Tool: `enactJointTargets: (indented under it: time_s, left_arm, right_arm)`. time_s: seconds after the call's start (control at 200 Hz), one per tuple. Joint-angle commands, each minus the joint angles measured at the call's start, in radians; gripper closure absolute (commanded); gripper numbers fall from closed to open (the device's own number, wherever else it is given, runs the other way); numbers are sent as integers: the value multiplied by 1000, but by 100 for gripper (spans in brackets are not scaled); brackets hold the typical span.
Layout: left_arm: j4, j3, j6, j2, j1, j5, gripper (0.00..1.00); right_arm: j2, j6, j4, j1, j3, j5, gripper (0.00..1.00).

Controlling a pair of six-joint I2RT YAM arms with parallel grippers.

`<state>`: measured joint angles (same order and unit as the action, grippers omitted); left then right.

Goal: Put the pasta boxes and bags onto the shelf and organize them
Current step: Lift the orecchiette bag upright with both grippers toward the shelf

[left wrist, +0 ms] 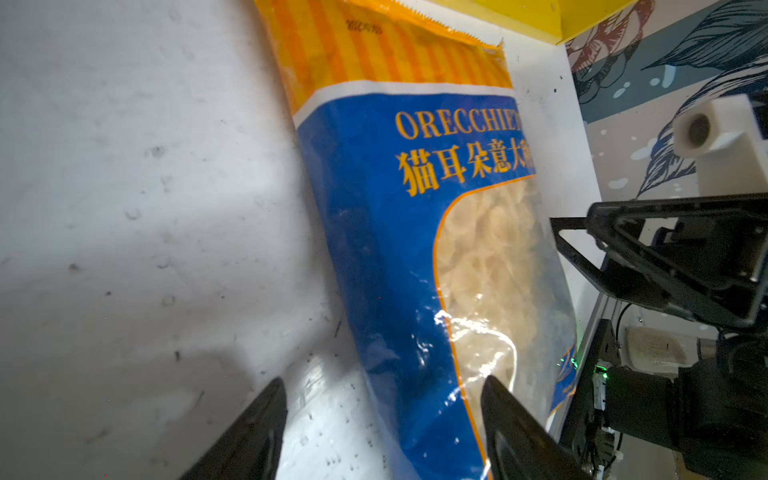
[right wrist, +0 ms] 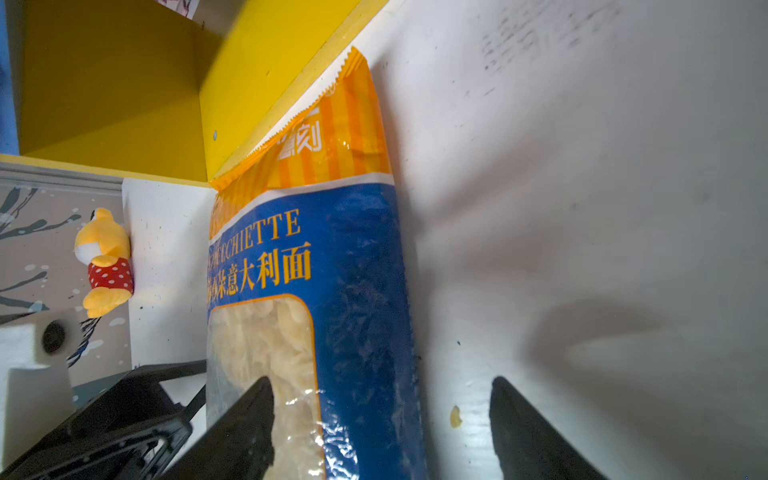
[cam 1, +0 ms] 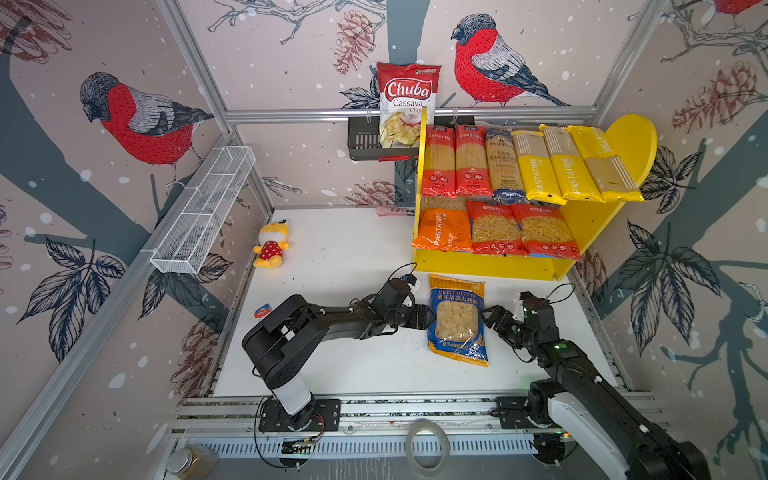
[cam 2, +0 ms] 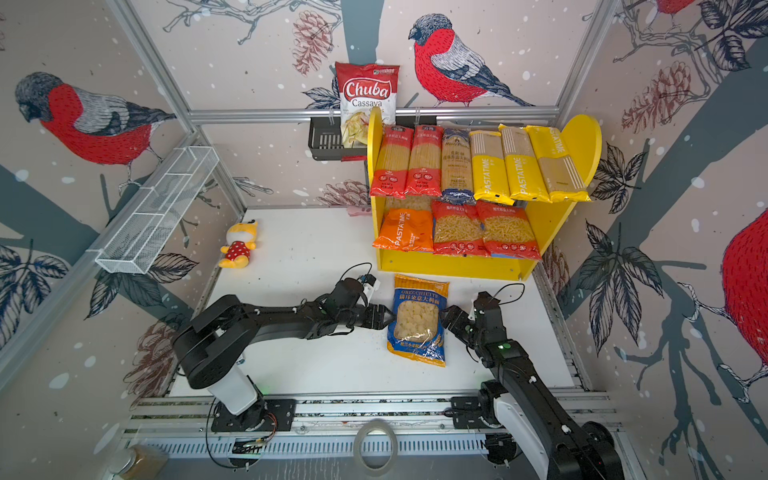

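Brightly lit from above; soft shadows across table (right wrist: pixel 582 208); glare on orecchiette bag (left wrist: pixel 395 270); top views bowed at edges.

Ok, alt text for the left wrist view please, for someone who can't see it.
A blue and orange pasta bag lies on the white table, its near edge between the open fingers of the left gripper. The right gripper sits at the bag's far side, and a corner of the yellow shelf shows beyond the bag's top end.
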<state>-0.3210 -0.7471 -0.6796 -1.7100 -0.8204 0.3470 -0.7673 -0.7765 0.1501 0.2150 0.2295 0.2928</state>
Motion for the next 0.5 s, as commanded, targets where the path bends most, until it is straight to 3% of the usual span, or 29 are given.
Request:
enactJointTargets:
  time_s: [0.0,0.32,0.42,0.495]
  left_arm:
    - [-75,-29,-17,-40,1,24,28]
    - [-141,-62,-54,-130,-33,43,37]
    - [-158,-73,-64,-149,-40,50,43]
    - [-170,-75,-70,-153,-40,58,53]
  right_arm:
    - [-28,14,-73,3,-21,50,20]
    - [-174,-16,-209,78,-35,76,28]
    - [-208,-11,-220,104,-17,64,39]
    - [-215,-7,-218,104,-13,57,54]
